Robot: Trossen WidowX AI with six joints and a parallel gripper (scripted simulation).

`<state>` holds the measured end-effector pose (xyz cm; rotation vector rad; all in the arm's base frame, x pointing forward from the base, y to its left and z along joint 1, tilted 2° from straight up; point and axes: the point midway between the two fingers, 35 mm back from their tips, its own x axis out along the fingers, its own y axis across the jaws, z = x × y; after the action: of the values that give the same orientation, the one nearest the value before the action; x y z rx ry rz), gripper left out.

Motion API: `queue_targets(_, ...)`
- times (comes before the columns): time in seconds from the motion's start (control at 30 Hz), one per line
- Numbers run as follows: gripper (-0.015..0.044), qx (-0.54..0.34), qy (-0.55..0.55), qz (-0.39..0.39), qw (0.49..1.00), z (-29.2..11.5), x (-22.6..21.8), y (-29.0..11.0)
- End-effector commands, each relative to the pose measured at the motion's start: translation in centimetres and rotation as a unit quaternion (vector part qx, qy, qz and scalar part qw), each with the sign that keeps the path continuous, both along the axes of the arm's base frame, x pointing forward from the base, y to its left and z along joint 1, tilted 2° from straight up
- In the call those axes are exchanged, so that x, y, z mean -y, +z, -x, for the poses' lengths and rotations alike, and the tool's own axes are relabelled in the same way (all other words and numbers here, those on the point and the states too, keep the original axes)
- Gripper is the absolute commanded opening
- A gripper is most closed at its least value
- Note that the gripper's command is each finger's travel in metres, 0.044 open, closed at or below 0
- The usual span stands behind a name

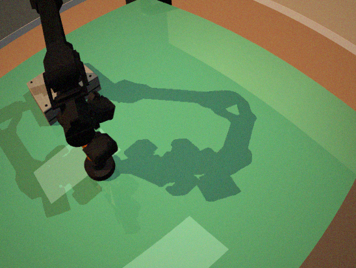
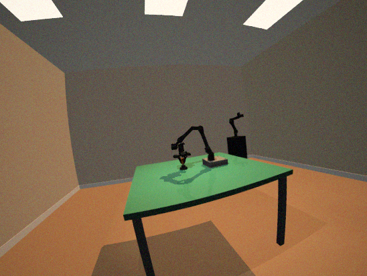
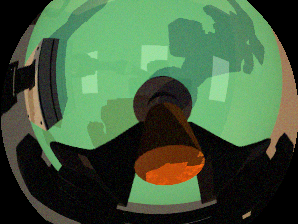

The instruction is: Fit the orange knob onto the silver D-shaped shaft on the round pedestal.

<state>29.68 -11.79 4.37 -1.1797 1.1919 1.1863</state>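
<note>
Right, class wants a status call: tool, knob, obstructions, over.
Tool shut on orange knob. Knob held over round pedestal, shaft hidden, seating unconfirmed. Nothing seen in the way.

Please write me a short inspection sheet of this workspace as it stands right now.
Surface: green table, shadows and light patches on it.
Job's things: orange knob held above the round pedestal; shaft hidden.
Clutter: nothing seen.
Grippers: gripper shut on the knob.
Cables: nothing seen.
Surroundings: arm's base plate on the table; orange floor; a dark stand behind the table.
</note>
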Motion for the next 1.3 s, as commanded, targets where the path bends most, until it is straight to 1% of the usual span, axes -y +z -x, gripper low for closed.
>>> queue_targets(0.0,0.0,0.001,0.003,0.0,1.0,-0.05,0.0,-0.02)
queue_targets(0.4,0.0,0.001,0.003,0.0,1.0,0.0,-0.04,-0.13)
queue_targets(0.6,0.0,0.001,0.003,0.0,1.0,-0.05,0.0,0.44)
queue_targets(0.7,0.0,0.002,0.03,0.001,1.0,-0.07,0.01,0.45)
queue_targets(0.83,0.0,0.003,0.102,0.002,0.995,-0.11,0.05,0.33)
queue_targets(1.27,0.0,0.003,0.108,0.002,0.994,-0.05,0.0,-0.01)
